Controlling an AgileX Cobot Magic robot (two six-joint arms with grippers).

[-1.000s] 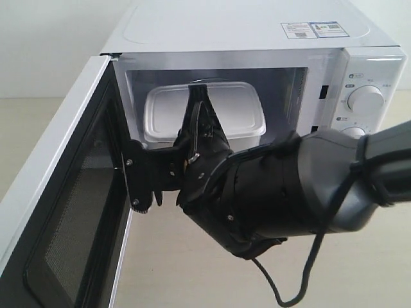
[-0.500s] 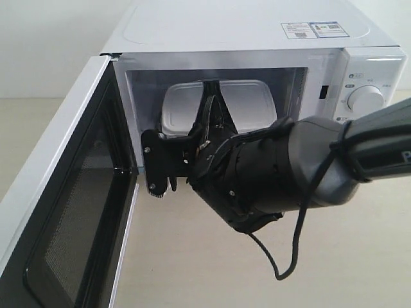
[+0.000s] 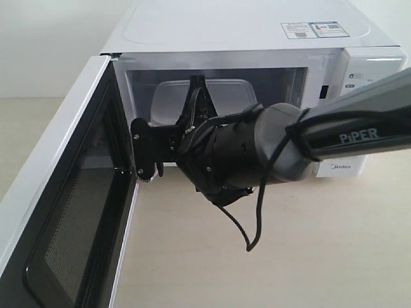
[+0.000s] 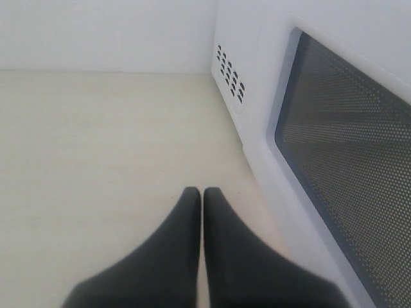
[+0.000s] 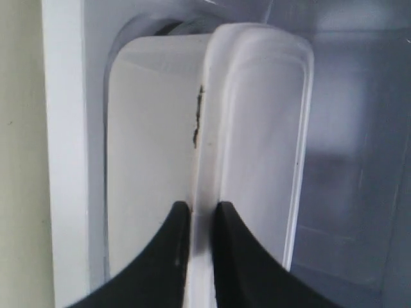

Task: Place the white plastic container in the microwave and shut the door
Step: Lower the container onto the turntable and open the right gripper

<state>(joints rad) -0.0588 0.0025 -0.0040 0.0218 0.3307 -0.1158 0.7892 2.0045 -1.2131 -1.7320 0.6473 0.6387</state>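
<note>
Container inside microwave, door open.
Your right fingers pinch its rim; left fingers clenched, empty, beside door.

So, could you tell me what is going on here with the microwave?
The right gripper is shut on the rim of the white plastic container, holding it inside the microwave. The door stands wide open. The left gripper is shut and empty, off to the door's outer side.
</note>
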